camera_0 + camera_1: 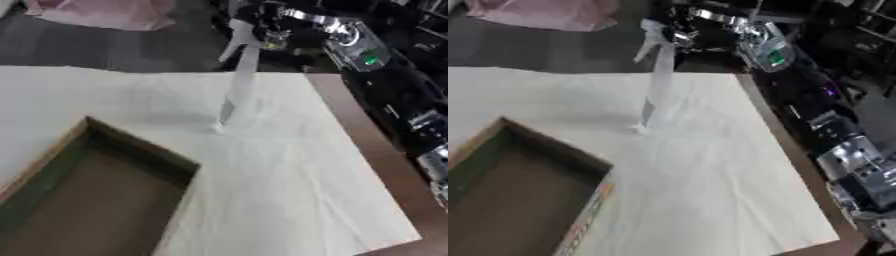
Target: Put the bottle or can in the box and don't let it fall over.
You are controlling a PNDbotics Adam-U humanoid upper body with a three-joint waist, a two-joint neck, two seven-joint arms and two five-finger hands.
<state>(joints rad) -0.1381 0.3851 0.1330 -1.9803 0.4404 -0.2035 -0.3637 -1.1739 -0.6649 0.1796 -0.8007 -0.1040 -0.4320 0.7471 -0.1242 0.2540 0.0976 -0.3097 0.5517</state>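
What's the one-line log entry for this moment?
right hand: shut on bottle | bottle: tilted, above cloth | box: empty

A pale, blurred bottle (238, 85) stands tilted on the white cloth, apart from the open brown box (96, 200)

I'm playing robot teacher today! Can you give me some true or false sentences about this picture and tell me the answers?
1. The bottle is inside the box. False: it stands on the white cloth, beyond the box.
2. The right hand is up at the bottle's top. True.
3. The bottle is lying flat. False: it is upright, leaning a little.
4. The box has nothing in it. True, as far as it shows.
5. The robot's left hand holds the box. False: no left hand shows.
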